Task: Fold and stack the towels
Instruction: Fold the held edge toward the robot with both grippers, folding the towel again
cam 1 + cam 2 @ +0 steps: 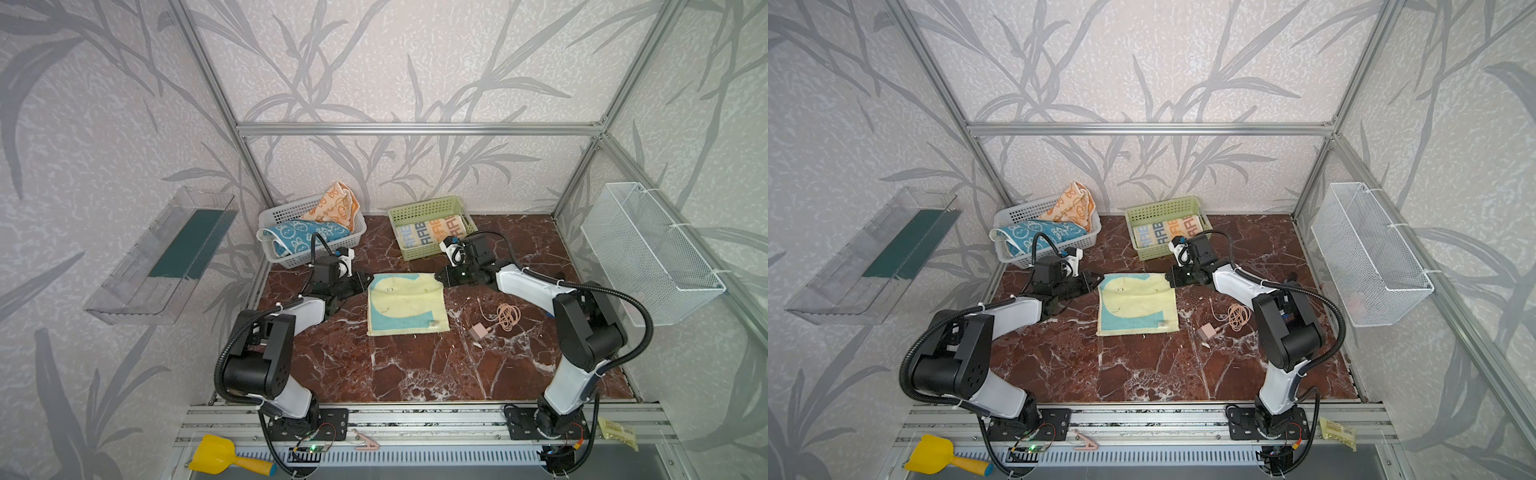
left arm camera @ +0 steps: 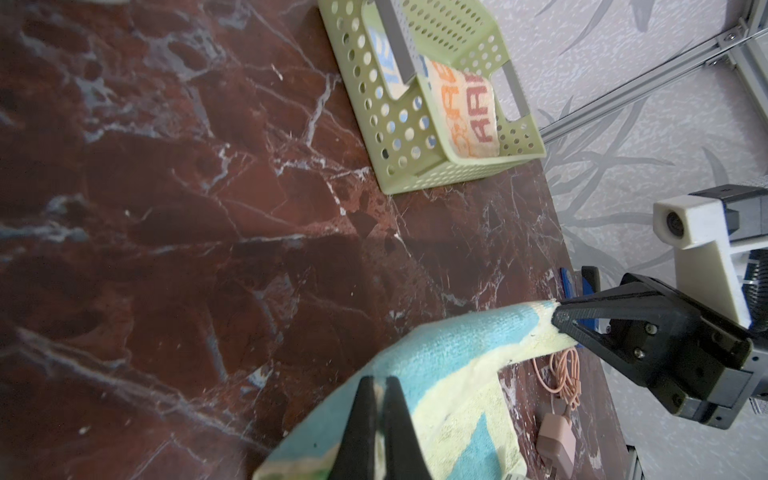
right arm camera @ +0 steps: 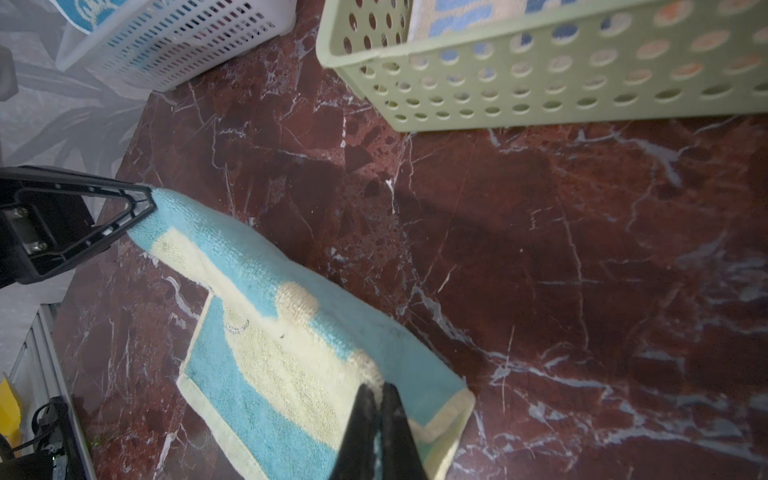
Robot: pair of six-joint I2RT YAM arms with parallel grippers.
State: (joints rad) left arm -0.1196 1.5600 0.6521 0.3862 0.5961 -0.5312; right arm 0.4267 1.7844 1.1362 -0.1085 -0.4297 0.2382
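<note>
Nearest the arm bases: bare marbled table (image 1: 415,365) up to the towel's near hem; judged ample room to lay a fold toward the front.
Right of centre: pink charger (image 1: 477,332) with coiled cable (image 1: 508,316), near the towel's right hem but apart from it.
Centre: yellow-and-blue towel (image 1: 405,305); near hem flat on the table, far hem raised off it.
Grip, left: left end effector (image 1: 369,279) pinched tight on the far-left corner.
Grip, right: right end effector (image 1: 436,276) pinched tight on the far-right corner.
Key relation: held hem runs left-right between the 2 end effectors; the free near hem lies toward the bases from both; neither arm is nearer, each has its own corner.
Back left: white basket (image 1: 270,216) holding blue bunny towel (image 1: 295,235) and orange bunny towel (image 1: 336,205), both rumpled.
Back right: green basket (image 1: 415,210) with 1 striped RAB towel (image 1: 428,232) lying flat inside.
</note>
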